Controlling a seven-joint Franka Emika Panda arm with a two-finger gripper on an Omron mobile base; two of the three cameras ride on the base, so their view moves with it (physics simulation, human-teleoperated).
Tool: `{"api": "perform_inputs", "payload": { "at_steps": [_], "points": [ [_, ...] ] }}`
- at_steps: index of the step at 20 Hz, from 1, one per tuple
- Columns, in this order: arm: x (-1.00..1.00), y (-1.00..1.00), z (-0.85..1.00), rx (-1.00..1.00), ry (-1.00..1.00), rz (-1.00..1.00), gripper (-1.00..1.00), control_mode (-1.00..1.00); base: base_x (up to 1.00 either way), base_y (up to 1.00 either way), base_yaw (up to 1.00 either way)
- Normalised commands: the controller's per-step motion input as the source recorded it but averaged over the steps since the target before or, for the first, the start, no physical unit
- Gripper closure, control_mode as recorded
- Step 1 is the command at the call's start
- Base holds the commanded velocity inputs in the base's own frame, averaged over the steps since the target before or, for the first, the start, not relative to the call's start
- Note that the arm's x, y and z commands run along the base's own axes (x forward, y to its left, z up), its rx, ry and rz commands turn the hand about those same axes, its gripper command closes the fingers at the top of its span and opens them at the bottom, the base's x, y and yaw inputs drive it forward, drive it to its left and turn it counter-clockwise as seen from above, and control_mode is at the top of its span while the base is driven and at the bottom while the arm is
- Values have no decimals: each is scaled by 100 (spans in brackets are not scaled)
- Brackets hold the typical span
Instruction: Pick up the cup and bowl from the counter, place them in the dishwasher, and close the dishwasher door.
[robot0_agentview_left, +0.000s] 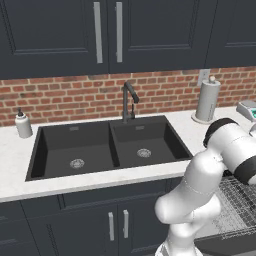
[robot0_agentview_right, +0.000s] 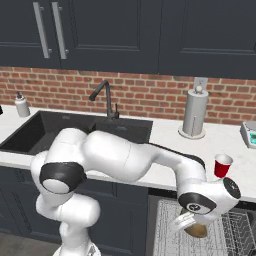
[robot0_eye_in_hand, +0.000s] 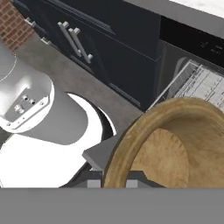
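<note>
My gripper (robot0_agentview_right: 186, 223) hangs low over the pulled-out wire rack (robot0_agentview_right: 167, 235) of the dishwasher, shut on the rim of a wooden bowl (robot0_agentview_right: 198, 230). In the hand view the tilted bowl (robot0_eye_in_hand: 175, 148) shows large, its rim pinched at my gripper (robot0_eye_in_hand: 114, 179), with the rack (robot0_eye_in_hand: 203, 83) behind it. The red cup (robot0_agentview_right: 222, 165) stands upright on the white counter (robot0_agentview_right: 165, 135), just above and right of my hand. The rack (robot0_agentview_left: 239, 202) also shows past my arm in the left base view. A dark panel under it, probably the lowered dishwasher door (robot0_agentview_left: 227, 246), is mostly hidden.
A black double sink (robot0_agentview_left: 100, 145) with a faucet (robot0_agentview_left: 127, 100) lies to the left. A paper-towel roll (robot0_agentview_right: 195, 112) and a grey-and-teal device (robot0_agentview_right: 249, 134) stand at the back right, a soap bottle (robot0_agentview_right: 21, 105) at the back left. Dark cabinets (robot0_eye_in_hand: 87, 39) flank the dishwasher.
</note>
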Motion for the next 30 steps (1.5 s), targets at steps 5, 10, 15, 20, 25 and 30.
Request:
{"api": "perform_inputs", "payload": {
  "at_steps": [5, 10, 15, 20, 25, 30],
  "points": [
    [-15, -62, -55, 27, 0, 13, 100, -100, 0, 0, 0],
    [4, -35, -38, 10, -7, 5, 100, -100, 0, 0, 0],
    [12, -33, -48, 1, -1, -1, 100, -100, 0, 0, 0],
    [44, -39, -37, 2, 9, -19, 100, -100, 0, 0, 0],
    [77, -39, -24, 12, 25, -40, 100, -100, 0, 0, 0],
    [62, -50, -27, 13, 20, -38, 100, -100, 0, 0, 0]
  ]
}}
